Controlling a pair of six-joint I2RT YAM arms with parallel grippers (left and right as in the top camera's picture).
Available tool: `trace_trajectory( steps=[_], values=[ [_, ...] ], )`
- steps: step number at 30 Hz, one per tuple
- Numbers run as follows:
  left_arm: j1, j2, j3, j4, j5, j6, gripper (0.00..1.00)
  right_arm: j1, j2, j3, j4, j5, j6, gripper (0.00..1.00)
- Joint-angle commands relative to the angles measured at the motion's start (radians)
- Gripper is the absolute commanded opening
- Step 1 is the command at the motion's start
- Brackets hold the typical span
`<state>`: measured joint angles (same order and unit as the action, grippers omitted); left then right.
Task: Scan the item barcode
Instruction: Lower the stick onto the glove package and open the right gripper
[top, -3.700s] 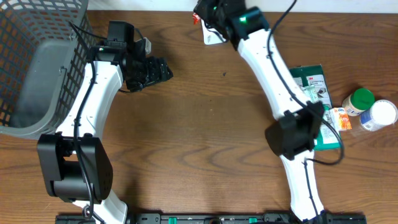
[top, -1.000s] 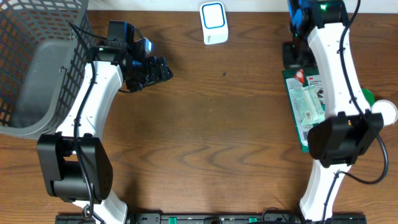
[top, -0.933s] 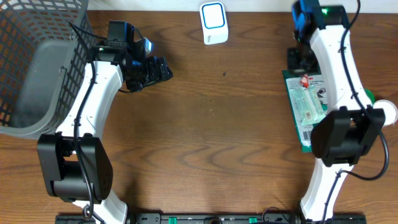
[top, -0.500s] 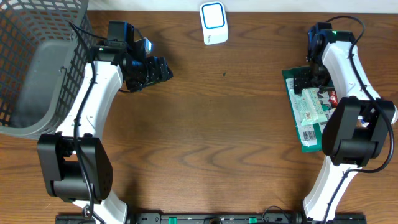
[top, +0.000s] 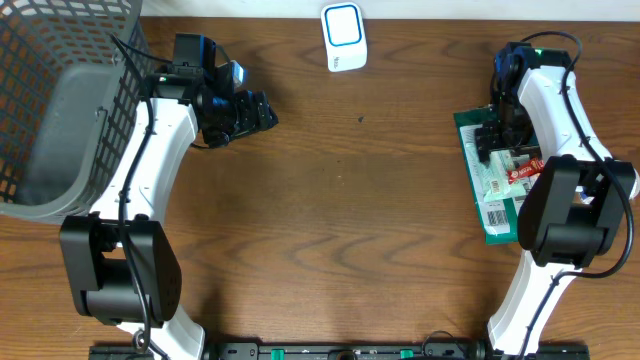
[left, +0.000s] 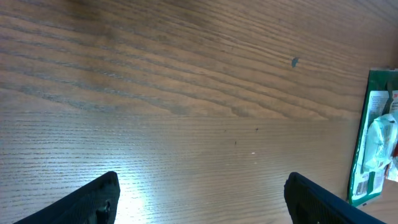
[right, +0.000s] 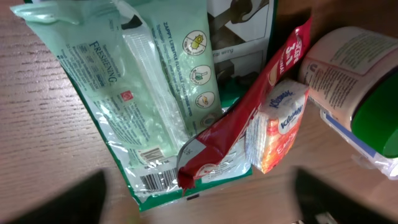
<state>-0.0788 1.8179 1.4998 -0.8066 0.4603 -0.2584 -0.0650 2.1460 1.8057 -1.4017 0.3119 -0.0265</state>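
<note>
Red packet lay loose on the wipes pack at table right, with the right gripper spread wide above it. Left gripper was open and empty. I judged this item's put-down finished. Next I'd grab an unscanned item and carry it to the scanner at the far edge.

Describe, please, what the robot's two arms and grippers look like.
The left arm and right arm match: white rounded link shells, bulky black joint housings, a thin black cable running along each, and a small green light near the wrist. The left gripper and right gripper are black, with two dark fingers each.
</note>
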Motion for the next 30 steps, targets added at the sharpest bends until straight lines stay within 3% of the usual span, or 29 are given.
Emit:
trace_trajectory(
  steps=[1,30],
  values=[
    [0.001,0.0,0.021,-0.002,-0.013,0.002,0.85,0.013,-0.005,0.03,-0.008,0.012,-0.012,0.99],
    [0.001,0.0,0.021,-0.002,-0.013,0.002,0.86,0.055,-0.033,0.071,-0.011,0.012,-0.005,0.99]
  ],
)
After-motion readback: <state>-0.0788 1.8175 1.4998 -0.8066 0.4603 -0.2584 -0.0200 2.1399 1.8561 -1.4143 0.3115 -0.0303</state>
